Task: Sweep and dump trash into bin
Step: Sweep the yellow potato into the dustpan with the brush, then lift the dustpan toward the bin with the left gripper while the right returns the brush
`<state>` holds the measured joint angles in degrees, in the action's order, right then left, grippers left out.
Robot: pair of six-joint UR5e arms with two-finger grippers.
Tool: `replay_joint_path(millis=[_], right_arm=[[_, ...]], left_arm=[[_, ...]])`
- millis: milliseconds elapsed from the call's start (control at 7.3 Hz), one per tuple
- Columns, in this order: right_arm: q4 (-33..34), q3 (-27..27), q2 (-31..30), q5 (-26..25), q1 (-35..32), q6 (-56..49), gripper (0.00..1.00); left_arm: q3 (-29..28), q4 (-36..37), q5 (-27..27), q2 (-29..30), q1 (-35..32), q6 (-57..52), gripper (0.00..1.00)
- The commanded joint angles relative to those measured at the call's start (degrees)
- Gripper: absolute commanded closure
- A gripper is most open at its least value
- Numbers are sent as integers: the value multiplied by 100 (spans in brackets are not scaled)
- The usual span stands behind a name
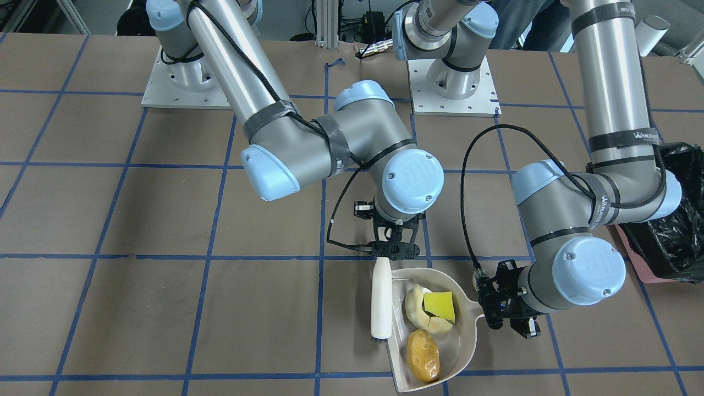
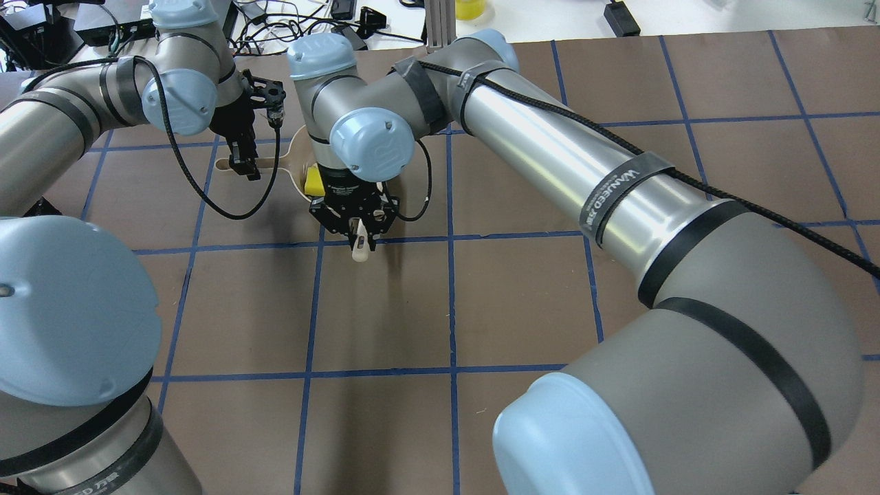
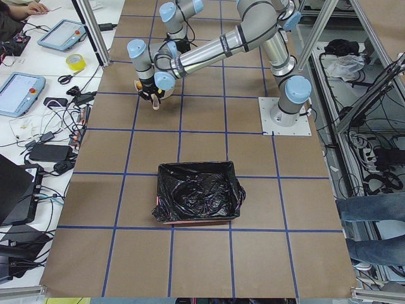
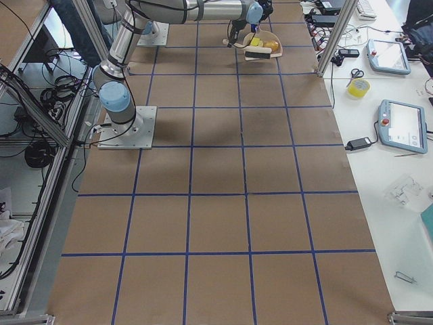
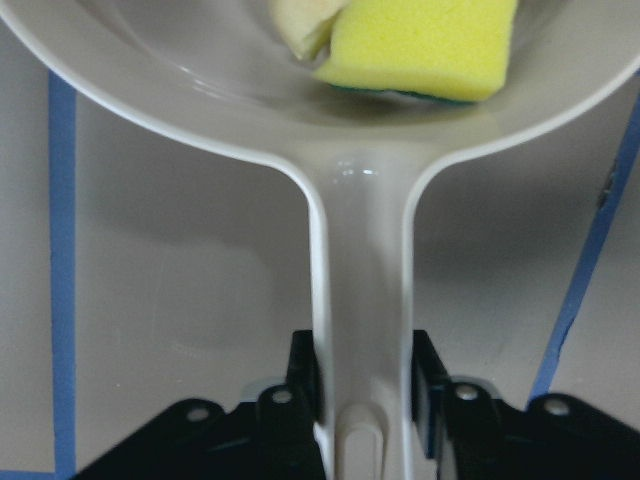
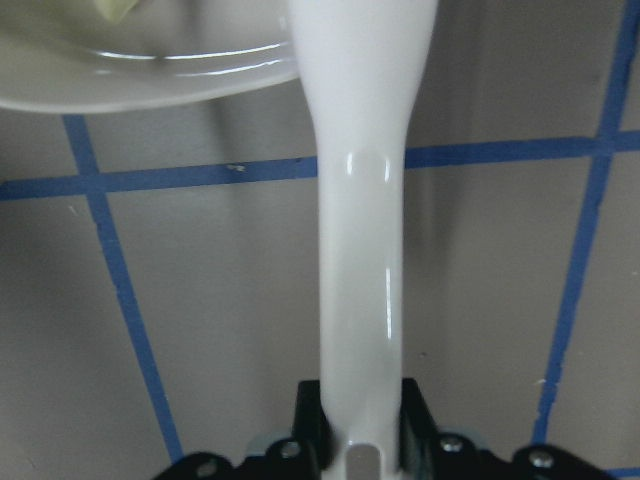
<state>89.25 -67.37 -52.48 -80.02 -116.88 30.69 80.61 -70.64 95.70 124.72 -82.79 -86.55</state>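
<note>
The trash lies in a beige dustpan [image 1: 459, 344]: a golden-brown lump [image 1: 422, 355], a cream peel piece [image 1: 413, 311] and a yellow sponge [image 1: 440, 305]. My left gripper [image 1: 491, 314] is shut on the dustpan's handle [image 5: 362, 300]. The left wrist view also shows the sponge [image 5: 425, 45] and the peel [image 5: 305, 25]. My right gripper [image 1: 391, 254] is shut on a white brush [image 1: 380, 302], which lies along the pan's edge; its handle [image 6: 362, 250] fills the right wrist view. The bin [image 3: 199, 193], a pink box with a black bag, stands apart on the robot's left [image 1: 671, 231].
The table is brown paper with a blue tape grid [image 1: 209, 258]. Both arm bases [image 1: 451, 88] stand at the robot's side of the table. Tablets, cables and tape lie on the side bench [image 4: 399, 122] beyond the table edge.
</note>
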Motion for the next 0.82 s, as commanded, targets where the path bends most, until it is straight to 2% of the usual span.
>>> replay_joint_path(millis=[0, 137, 274, 411, 685], right_arm=[[-222, -608, -647, -92, 733, -814, 91], [-476, -855, -920, -345, 1207, -1245, 93], [-409, -1240, -1357, -356, 1647, -1406, 93], [-391, -1688, -1736, -618, 2086, -1721, 94], [-84, -2121, -2003, -1040, 2930, -2745, 95]], left_arm=[[16, 7, -51, 0, 9, -11, 83], [-1, 16, -95, -17, 18, -46, 83], [-1, 7, -556, -87, 96, -107, 83], [-1, -11, -866, -166, 210, -151, 83], [-19, -72, -878, -333, 360, -614, 83]])
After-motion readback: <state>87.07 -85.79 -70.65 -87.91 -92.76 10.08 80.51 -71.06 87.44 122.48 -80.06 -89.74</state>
